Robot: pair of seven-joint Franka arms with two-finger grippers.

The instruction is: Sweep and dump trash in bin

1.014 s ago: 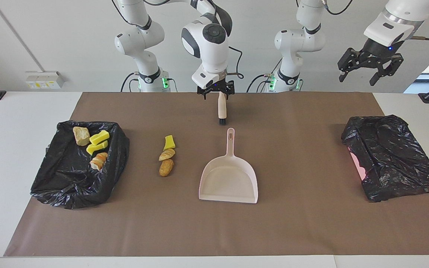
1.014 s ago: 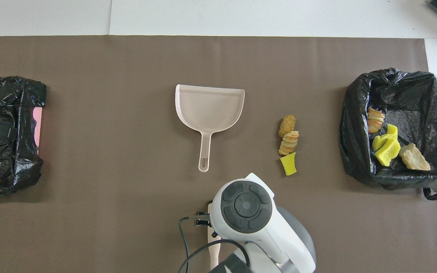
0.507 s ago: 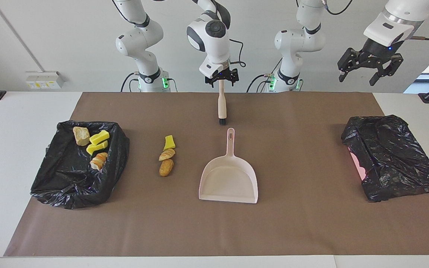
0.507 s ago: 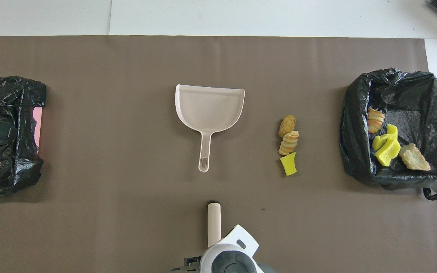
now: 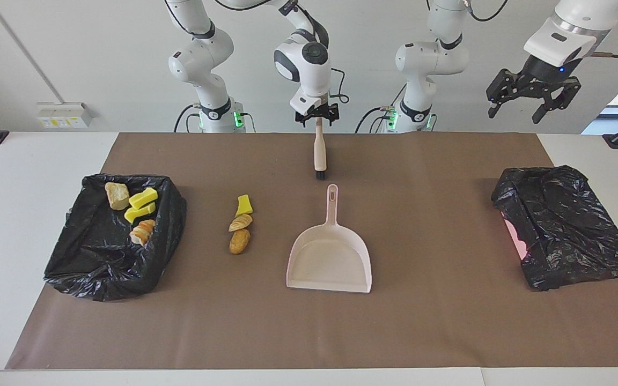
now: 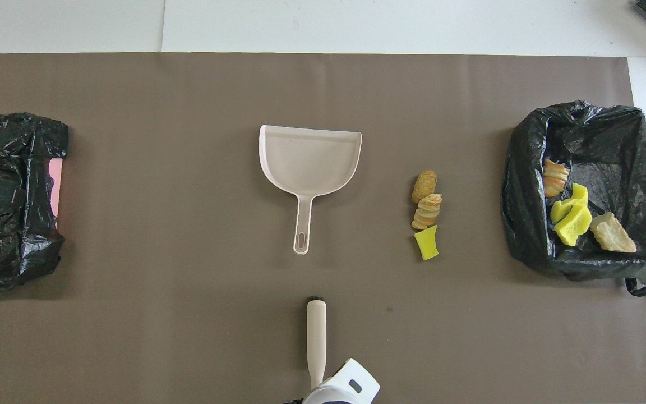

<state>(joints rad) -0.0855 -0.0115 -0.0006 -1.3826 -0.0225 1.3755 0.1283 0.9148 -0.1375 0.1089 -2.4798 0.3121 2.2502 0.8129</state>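
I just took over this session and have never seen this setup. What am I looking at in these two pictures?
Two white robot arms work at a table covered by a brown mat. One picture faces them from across the table. The other looks down from above their own end, so the sides swap.

On the mat lie a pale pink dustpan, a brush nearer to the robots, and three loose trash pieces toward the right arm's end. There, a bag-lined bin holds four more pieces. A second bagged bin sits at the left arm's end.

The right end effector is at the end of the brush handle; whether it grips it is unclear. The left end effector waits open, raised high.
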